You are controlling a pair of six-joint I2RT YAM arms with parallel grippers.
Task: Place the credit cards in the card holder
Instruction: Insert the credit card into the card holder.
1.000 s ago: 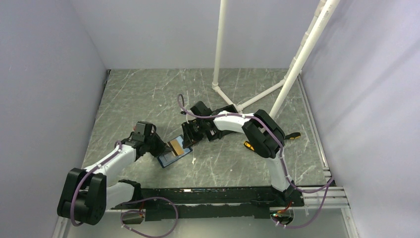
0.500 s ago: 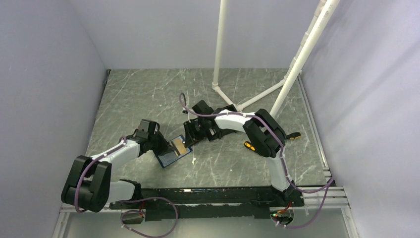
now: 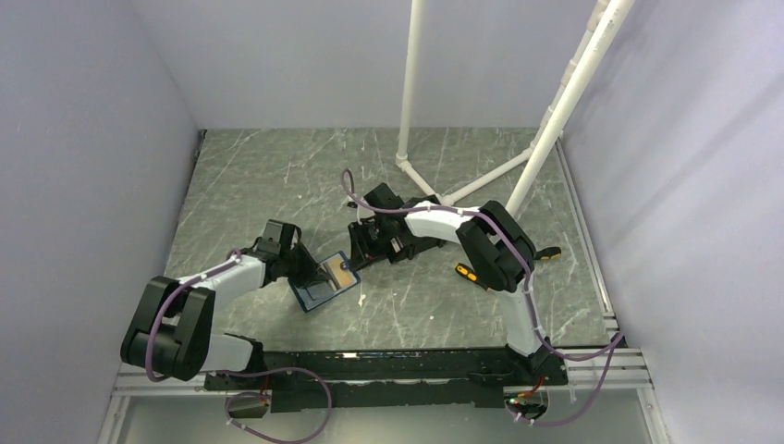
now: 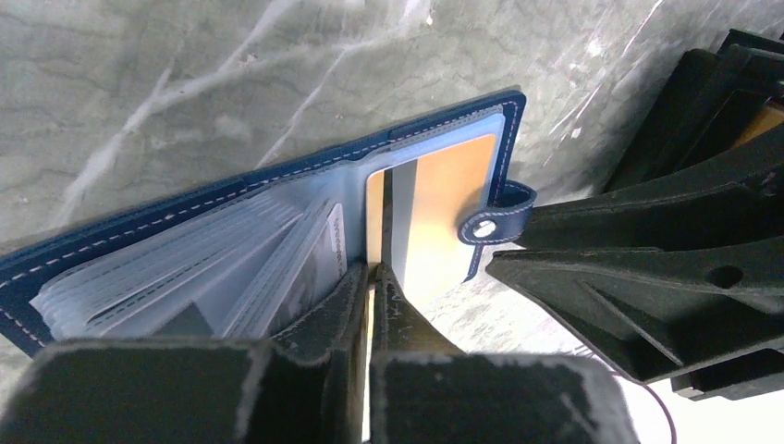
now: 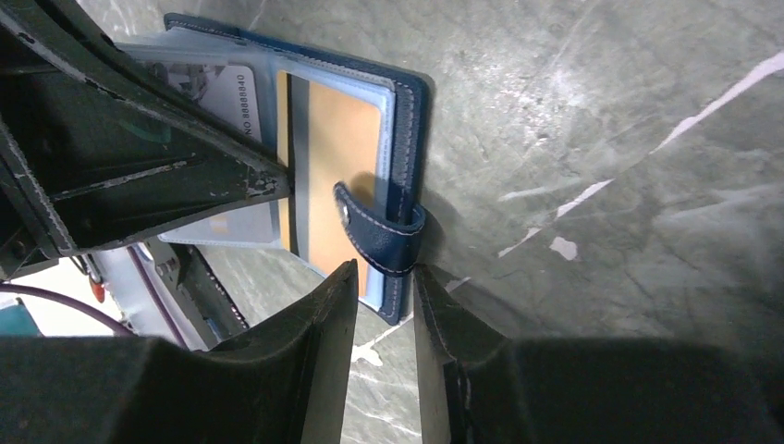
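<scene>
– Left wrist view, entry one: left gripper (image 4: 372,277), jaws pinched together on the near edge of the orange-gold card (image 4: 448,208). What had altered over the last second?
– Top view logged the left arm pushed further toward the card holder (image 4: 139,229), and the card had travelled with it, toward the strap side and under a clear sleeve. Judged: this insertion was close to finished, release pending.
– Entry two, the card holder: location and condition?
– It lay open and flat on the table (image 5: 601,139), between the two arms. Dark-blue cover, pale stitching, a fan of translucent sleeves, and a strap (image 4: 495,222) with a snap stud at the far edge. A whitish card (image 5: 226,92) with printed digits showed among the other sleeves.
– Entry three, right gripper (image 5: 384,271)?
– Fingers stood a narrow gap apart, tips at the holder's strap edge. Whether they clamped it or merely steadied it could not be told.
– Furthest item?
– One white pipe frame (image 3: 411,83), standing at the back of the table, well apart from the work
</scene>
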